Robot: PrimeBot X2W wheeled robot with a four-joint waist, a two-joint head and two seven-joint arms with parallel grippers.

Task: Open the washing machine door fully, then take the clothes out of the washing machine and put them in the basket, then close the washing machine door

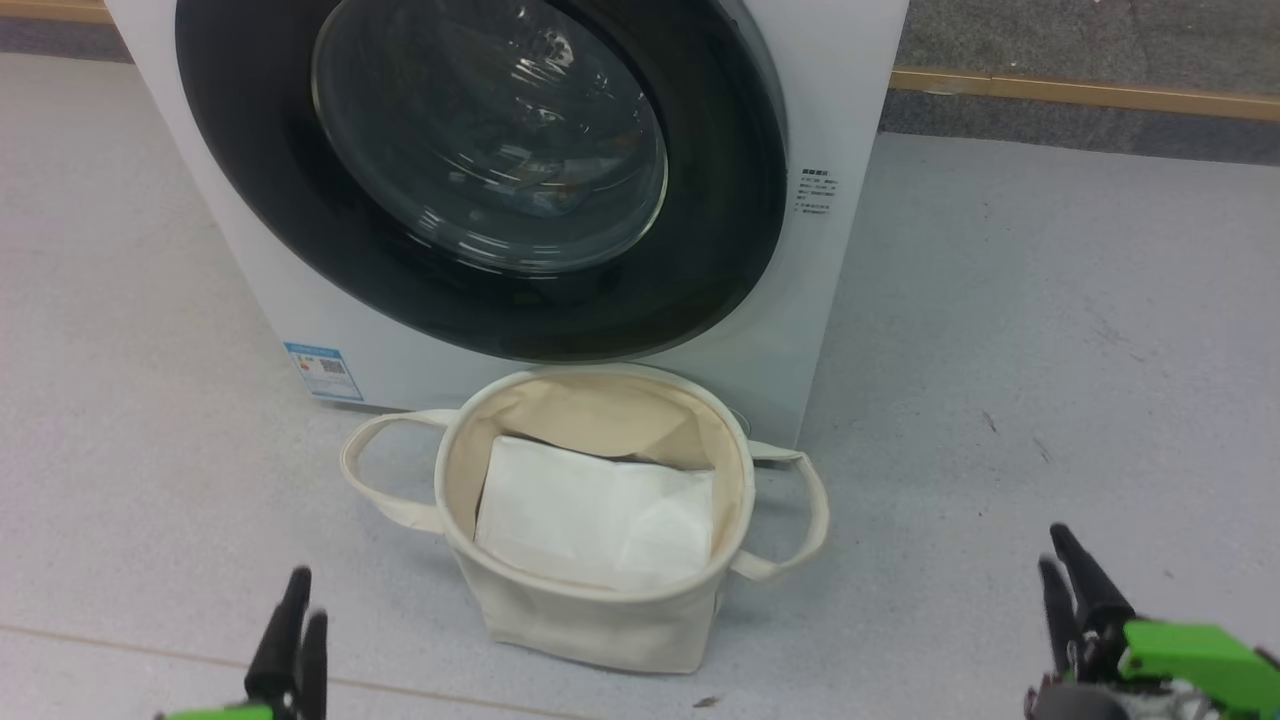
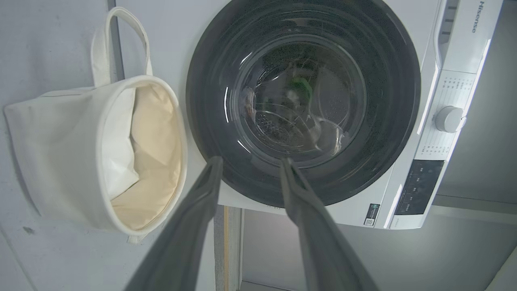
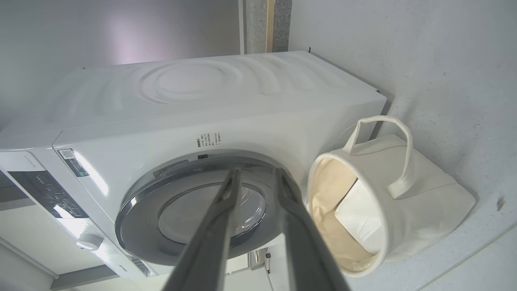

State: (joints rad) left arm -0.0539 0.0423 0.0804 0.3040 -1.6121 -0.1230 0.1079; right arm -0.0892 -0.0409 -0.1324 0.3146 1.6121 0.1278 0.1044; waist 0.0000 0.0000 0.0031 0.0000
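While the washing machine door (image 1: 490, 150) sits shut, basket (image 1: 590, 625) before it, left jaws apart, right jaws apart.

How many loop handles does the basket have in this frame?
2. One loop handle on the left side of the basket in the head view, the other handle on its right; none appears hidden.

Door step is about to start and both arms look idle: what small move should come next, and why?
Probably raise the right gripper toward the rim of the washing machine door. The door is shut, that gripper and the left gripper sit low, open, touching nothing, and the basket stands in front of the machine. I can't make out a handle, so approach slowly.
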